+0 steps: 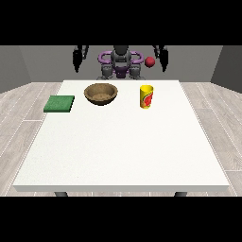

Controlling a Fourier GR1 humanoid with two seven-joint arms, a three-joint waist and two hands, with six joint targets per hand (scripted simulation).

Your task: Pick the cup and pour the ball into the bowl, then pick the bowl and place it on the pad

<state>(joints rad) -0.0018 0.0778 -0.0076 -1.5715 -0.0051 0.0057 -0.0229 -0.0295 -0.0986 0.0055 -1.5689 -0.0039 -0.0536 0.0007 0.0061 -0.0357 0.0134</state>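
A yellow cup (pixel 147 96) with a red mark stands upright on the white table (pixel 123 146), right of centre near the far edge. A red ball (pixel 150 62) shows in the air above and behind the cup, close to the hand at the view's right (pixel 163 58). A brown wooden bowl (pixel 100 93) sits left of the cup. A green pad (pixel 59 103) lies flat at the table's left edge. The hand at the view's left (pixel 79 56) hangs raised behind the far edge. Neither hand touches the cup or the bowl.
The robot's torso (pixel 121 64) stands behind the table's far edge. Grey plank floor surrounds the table. The table's near half carries no objects.
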